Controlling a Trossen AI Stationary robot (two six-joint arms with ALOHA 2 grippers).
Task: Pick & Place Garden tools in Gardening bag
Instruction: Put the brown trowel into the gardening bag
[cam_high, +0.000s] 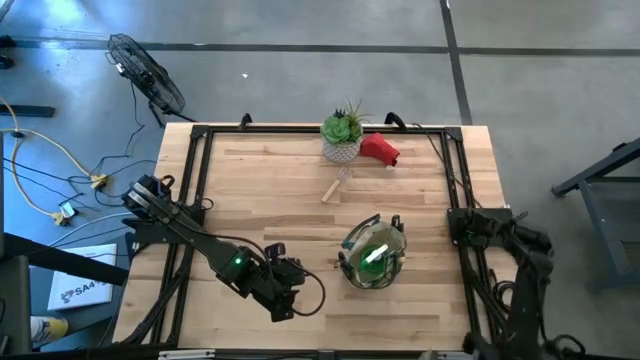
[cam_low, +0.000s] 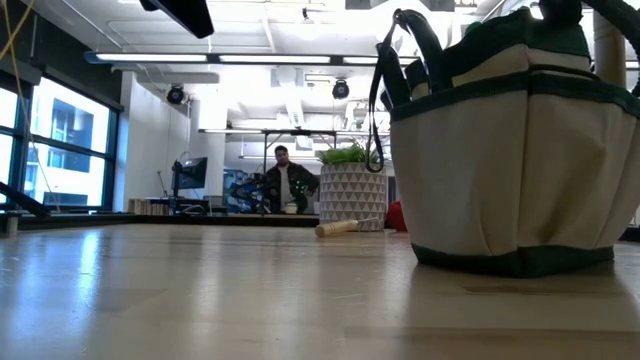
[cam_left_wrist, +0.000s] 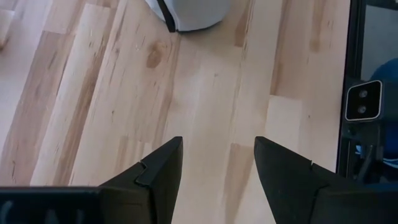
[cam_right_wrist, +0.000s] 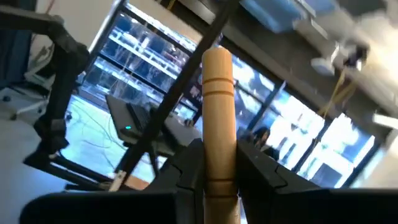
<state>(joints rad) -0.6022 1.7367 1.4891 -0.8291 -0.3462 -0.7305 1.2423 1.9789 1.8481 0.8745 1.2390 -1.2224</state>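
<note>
Gardening bag (cam_high: 373, 257): stands upright on the table (cam_high: 300, 190), near the front edge right of centre; green item visible inside from above.

Wooden-handled tool (cam_right_wrist: 217, 124): clamped between the right gripper (cam_right_wrist: 217, 165) jaws, handle end pointing up toward the room's ceiling, blade not visible. The right arm is folded at the table's right edge, well apart from the bag. Risk: the smooth round handle could slip or swing in a narrow grip during the carry, and the bag's loop handles could catch it on entry.

Second wooden-handled item (cam_high: 336, 185): lies on the table just in front of the potted plant (cam_high: 343, 132). Risk: a reach here could knock the pot.

Red soft item (cam_high: 380, 148): beside the pot, at the far edge.

Left gripper (cam_left_wrist: 214, 162): jaws half apart, empty, well above bare wood left of the bag. Risk: collision with the bag if both arms converge.
</note>
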